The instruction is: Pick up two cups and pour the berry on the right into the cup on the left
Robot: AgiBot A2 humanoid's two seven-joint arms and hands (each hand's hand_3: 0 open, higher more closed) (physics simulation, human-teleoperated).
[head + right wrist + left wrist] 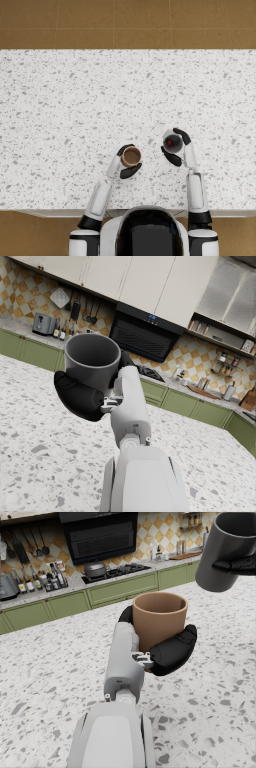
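Cups are both lifted off the white speckled stone counter [60, 110], one in each hand. The left hand [127, 162] has its dark fingers wrapped around the lower half of a brown round cup [131, 156]; the thumb lies on one side and the other fingers on the opposite side, so the cup is firmly held. This cup stands upright, and its mouth opens above the hand. In the head view its inside looks plain brown, with nothing that I can make out in it.

The right hand [176, 150] is closed around a dark grey round cup [172, 143], with fingers on both sides of the wall. This cup seems nearly upright, perhaps a little tilted; I cannot tell for sure. Inside it, seen from the head camera, lies a small red berry [169, 143] on the bottom.

The grey cup is near the brown cup, on the side of the left hand that faces the right arm, and the two cups do not touch. In the left wrist view the grey cup hangs higher than the brown one. Behind the counter, green kitchen cabinets [120, 589] and a black range hood [142, 338] are visible.
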